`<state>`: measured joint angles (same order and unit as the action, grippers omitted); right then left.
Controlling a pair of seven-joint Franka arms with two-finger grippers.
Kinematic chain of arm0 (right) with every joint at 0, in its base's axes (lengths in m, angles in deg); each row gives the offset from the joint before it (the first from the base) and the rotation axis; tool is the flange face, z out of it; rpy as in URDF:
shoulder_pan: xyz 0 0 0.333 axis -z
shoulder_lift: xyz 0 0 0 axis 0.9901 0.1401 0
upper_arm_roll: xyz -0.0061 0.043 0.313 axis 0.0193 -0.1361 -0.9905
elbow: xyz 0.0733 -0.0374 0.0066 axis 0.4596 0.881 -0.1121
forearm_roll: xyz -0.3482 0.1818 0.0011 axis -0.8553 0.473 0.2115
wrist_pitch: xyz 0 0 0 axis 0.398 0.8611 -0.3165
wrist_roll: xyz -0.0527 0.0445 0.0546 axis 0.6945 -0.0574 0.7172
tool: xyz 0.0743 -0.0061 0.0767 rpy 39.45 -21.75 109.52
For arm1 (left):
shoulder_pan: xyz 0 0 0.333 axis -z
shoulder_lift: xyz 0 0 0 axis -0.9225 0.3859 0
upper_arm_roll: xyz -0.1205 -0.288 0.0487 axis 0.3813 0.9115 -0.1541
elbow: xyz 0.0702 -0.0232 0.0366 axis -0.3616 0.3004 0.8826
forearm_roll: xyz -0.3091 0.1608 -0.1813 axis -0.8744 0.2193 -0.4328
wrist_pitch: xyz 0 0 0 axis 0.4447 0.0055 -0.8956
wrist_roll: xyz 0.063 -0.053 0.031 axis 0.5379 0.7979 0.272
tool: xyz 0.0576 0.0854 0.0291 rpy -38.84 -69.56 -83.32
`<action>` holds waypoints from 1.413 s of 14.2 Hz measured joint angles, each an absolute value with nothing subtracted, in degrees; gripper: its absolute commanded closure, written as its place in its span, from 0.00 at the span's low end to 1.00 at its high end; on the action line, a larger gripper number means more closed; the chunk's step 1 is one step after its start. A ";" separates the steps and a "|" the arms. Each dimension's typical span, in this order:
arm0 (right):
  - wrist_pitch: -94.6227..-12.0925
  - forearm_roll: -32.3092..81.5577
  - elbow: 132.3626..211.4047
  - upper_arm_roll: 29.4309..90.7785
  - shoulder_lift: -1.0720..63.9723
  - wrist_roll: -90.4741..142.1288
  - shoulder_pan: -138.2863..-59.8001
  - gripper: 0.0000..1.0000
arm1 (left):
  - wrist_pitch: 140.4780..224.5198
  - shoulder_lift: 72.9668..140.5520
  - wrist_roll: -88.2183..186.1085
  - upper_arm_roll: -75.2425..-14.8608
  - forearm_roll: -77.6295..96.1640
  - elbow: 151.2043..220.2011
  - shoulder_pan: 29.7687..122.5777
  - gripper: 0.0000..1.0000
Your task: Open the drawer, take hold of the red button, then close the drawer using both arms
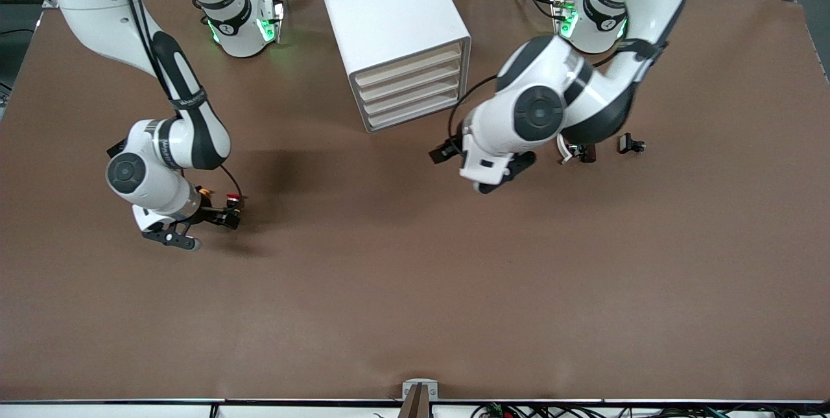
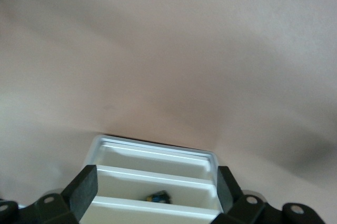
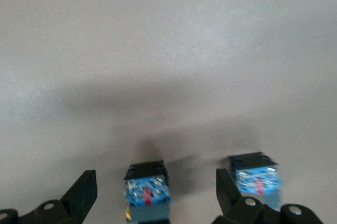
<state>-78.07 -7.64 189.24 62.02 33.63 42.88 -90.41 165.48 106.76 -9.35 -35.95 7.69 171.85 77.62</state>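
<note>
Right gripper (image 1: 214, 220), lowest in the front view, sits low over the desk (image 1: 415, 288) toward the right arm's end, fingers (image 3: 84, 190) wide apart and holding nothing. Between them in the right wrist view stands the button (image 3: 148, 192), blue-bodied with a black top; its red cap (image 1: 231, 197) shows only from the front. A second blue button (image 3: 258, 179) stands just beside it. Left gripper (image 2: 152, 187) hangs spread and empty near the white drawer cabinet (image 1: 395, 23); its wrist view alone reveals a small dark-and-blue item (image 2: 158, 196) in one compartment.

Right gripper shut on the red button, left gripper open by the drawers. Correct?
No. The right gripper is open, fingers spread, gripping nothing; the right wrist view shows it. The left gripper is open by the drawers.
</note>
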 measured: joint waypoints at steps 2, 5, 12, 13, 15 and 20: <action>-69.72 -7.64 186.69 62.06 30.32 40.05 -88.70 0.00 | 160.24 103.93 -3.42 -35.96 7.82 171.70 73.33 0.00; -56.03 -7.64 182.70 62.08 23.65 38.42 -86.90 0.00 | 155.76 100.12 6.49 -35.99 7.87 171.65 66.00 0.00; -27.96 -11.15 167.78 62.06 14.12 34.65 -86.74 0.00 | 150.22 93.18 30.17 -50.00 9.25 171.83 65.90 0.00; -25.45 -11.63 165.03 62.09 14.13 32.26 -86.71 0.00 | 149.40 92.48 33.28 -51.53 11.06 171.99 66.41 0.00; -22.14 -12.64 160.72 62.17 14.16 28.05 -86.33 0.00 | 148.76 91.30 38.38 -53.33 14.07 172.77 66.81 0.00; -17.93 -13.07 155.66 62.31 14.37 24.53 -83.61 0.00 | 148.76 88.45 49.63 -63.73 14.95 174.77 70.33 0.00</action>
